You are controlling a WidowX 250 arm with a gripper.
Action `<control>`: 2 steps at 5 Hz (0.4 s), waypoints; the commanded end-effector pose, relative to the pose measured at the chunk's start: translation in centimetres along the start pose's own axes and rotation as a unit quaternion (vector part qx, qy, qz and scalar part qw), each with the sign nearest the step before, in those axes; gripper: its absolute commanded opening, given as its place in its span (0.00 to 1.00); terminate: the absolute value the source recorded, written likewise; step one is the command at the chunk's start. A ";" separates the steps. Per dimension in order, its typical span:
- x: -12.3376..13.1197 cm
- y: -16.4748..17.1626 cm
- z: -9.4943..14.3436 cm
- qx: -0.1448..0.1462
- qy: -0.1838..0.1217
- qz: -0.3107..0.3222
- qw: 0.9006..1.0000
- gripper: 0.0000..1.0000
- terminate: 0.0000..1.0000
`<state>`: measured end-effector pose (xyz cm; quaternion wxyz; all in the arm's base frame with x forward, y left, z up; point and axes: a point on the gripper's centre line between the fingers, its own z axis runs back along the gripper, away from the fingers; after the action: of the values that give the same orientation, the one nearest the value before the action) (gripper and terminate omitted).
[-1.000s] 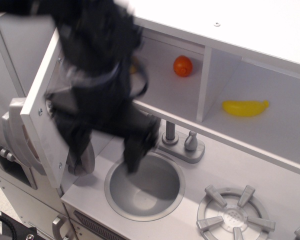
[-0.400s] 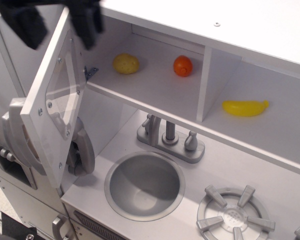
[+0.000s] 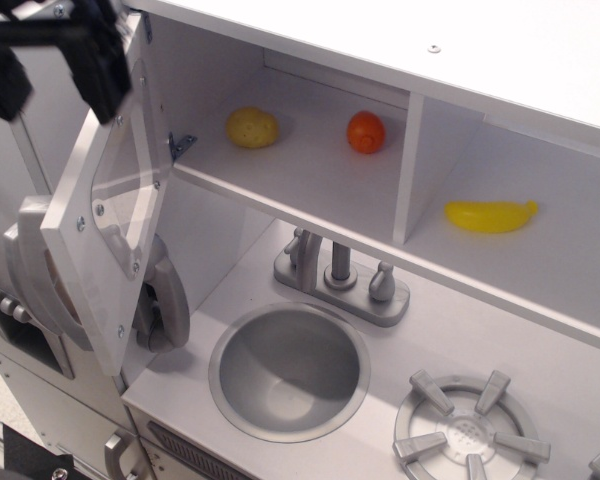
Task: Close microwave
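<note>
The microwave (image 3: pixel 310 165) is a white box compartment, and its light grey door (image 3: pixel 80 240) with a clear window (image 3: pixel 125 195) stands wide open, swung out to the left. A yellow fruit (image 3: pixel 252 127) and an orange fruit (image 3: pixel 366 132) lie inside. My black gripper (image 3: pixel 52 75) is at the top left, by the door's upper outer edge. Its fingers (image 3: pixel 102 85) are spread apart with nothing between them. Whether they touch the door is unclear.
A doorless shelf on the right holds a yellow banana (image 3: pixel 490 216). Below are a grey faucet (image 3: pixel 340 275), a round sink (image 3: pixel 290 370) and a stove burner (image 3: pixel 470 430). Grey parts (image 3: pixel 25 265) sit behind the open door at the left.
My arm rose from in front of the compartment above the sink to the top left, then shifted slightly left and down beside the door's top. The door has not moved.
</note>
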<state>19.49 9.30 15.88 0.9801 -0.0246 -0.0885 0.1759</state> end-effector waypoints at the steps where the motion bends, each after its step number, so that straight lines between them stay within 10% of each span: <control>1: 0.6 0.6 -2.1 0.024 -0.017 0.014 0.999 1.00 0.00; 2: 0.7 0.0 -3.4 0.022 -0.021 0.023 0.999 1.00 0.00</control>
<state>21.01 8.90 11.65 0.9748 -0.0064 -0.0924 0.2031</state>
